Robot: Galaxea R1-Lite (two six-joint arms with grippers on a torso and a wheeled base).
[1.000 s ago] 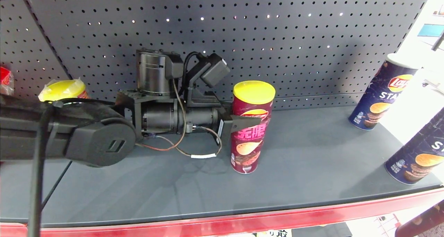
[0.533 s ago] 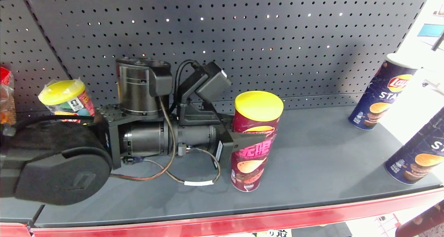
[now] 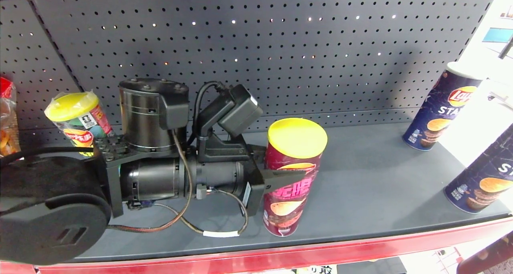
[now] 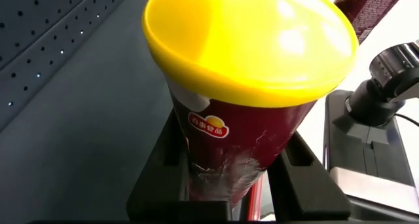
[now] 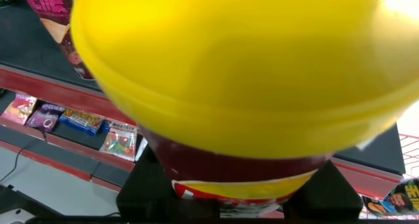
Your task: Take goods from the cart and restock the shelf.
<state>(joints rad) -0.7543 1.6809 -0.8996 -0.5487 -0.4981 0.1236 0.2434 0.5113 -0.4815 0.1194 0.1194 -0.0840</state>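
Left gripper [image 3: 285, 177] is clamped on the maroon cylindrical crisp can with yellow plastic lid [image 3: 297, 138], its fingers pressed against the can's mid-body. The can stands near upright at the front of the dark grey metal shelf [image 3: 360, 186], close to the red front lip; whether its base touches the deck cannot be told. Right gripper [image 5: 234, 196] grips a second maroon can with yellow lid [image 5: 229, 67], a finger tight on either side. A dark blue crisp can [image 3: 441, 105] stands at the shelf's rear right, another blue can [image 3: 481, 182] at its front right. A small yellow-lidded cup [image 3: 76, 115] sits at the left.
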